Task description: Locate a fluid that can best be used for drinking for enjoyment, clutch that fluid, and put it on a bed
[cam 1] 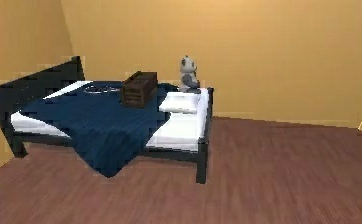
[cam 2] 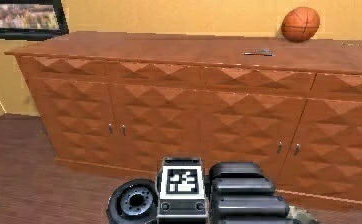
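Top edge is cropping framed picture (cam 2: 24, 15); dark item (cam 2: 257, 52) on sideboard (cam 2: 139, 60) is showing too small to name.

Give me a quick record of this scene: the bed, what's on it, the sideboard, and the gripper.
bed: dark frame, navy blanket, white pillows
on bed: brown box; grey-white soft toy by the pillows
sideboard: long, wooden; orange ball on top, arm side view's right
gripper: dark body at the arm side view's bottom edge; cannot tell whether it holds anything
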### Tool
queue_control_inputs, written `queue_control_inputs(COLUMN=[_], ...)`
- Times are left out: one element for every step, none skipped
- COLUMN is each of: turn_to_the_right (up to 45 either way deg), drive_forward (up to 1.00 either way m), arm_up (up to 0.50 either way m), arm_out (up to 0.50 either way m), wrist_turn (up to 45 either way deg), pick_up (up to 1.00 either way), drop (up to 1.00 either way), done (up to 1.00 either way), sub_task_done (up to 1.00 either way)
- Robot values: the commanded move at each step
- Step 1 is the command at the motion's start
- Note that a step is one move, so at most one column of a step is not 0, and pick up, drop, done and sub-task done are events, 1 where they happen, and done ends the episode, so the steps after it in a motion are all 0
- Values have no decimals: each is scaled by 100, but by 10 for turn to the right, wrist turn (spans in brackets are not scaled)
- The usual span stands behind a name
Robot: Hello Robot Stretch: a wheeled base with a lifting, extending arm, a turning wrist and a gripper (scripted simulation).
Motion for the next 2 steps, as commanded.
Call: queue_control_inputs(turn_to_the_right=[-330,0], drive_forward=[0,100], arm_up=[0,0], arm_out=[0,0], wrist_turn=[0,0], pick_up=[0,0], drop=[0,0], done=[0,0], sub_task_done=[0,0])
